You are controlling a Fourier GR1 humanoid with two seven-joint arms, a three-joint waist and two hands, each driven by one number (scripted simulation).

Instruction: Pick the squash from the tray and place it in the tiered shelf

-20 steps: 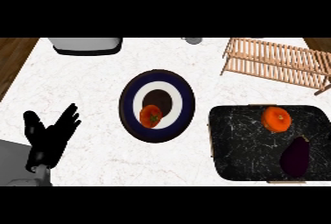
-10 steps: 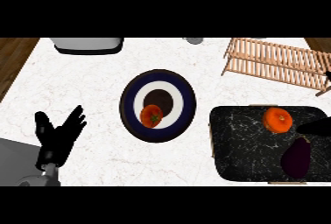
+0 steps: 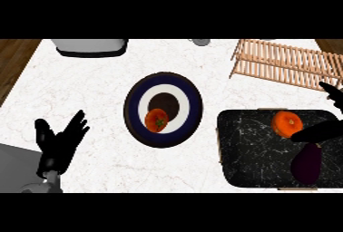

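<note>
Squash point(image 3: 286, 123), orange and round, sits in upper part of black tray point(image 3: 249, 149), near tray's far edge. Dark purple eggplant point(image 3: 306, 164) lies just below it, toward tray's right side.

Right hand point(image 3: 320, 130) enters from right edge, over tray, dark fingers close beside squash; only part shows, cannot tell if spread or curled.

Left hand point(image 3: 59, 140) rests at lower left, fingers apart and up, holding nothing.

Wooden tiered shelf point(image 3: 285, 65) at upper right, beyond tray. Plate point(image 3: 137, 108) with tomato point(image 3: 157, 120) mid-counter. Bare counter point(image 3: 87, 90) between plate and left hand.
</note>
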